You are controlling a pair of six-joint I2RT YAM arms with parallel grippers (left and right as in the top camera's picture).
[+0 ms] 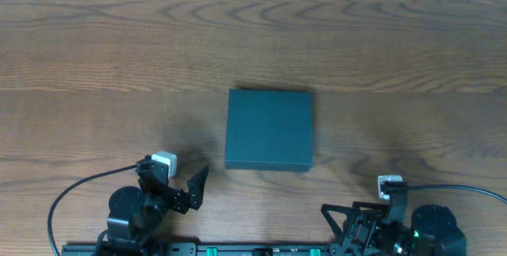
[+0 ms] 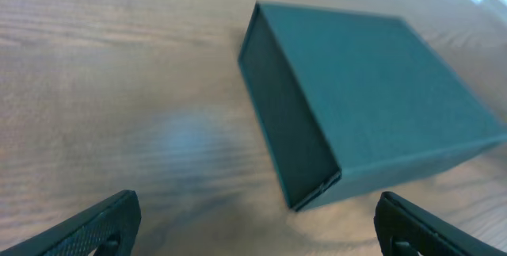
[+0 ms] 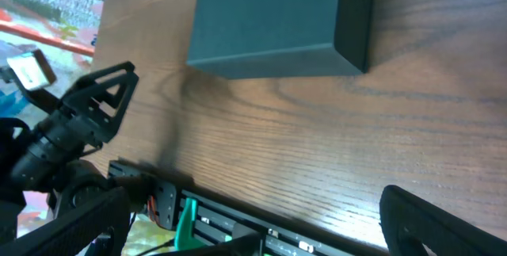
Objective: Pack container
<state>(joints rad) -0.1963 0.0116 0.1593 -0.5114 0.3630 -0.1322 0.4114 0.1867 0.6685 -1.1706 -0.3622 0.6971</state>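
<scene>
The container (image 1: 269, 129) is a dark teal matte box lying closed in the middle of the wooden table. My left gripper (image 1: 192, 191) is open and empty, near the front edge, left of the box's near corner. In the left wrist view the container (image 2: 372, 105) lies ahead and to the right of the open fingers (image 2: 261, 224). My right gripper (image 1: 341, 218) is open and empty at the front edge, right of the box. In the right wrist view the container (image 3: 269, 18) is at the top, well beyond the open fingers (image 3: 261, 236). No snack packets are in view.
The wooden table (image 1: 95, 66) spreads around the box. A black rail with green parts (image 3: 222, 224) runs along the front edge. The left arm (image 3: 79, 121) shows in the right wrist view. Cables (image 1: 75, 189) trail from both wrist cameras.
</scene>
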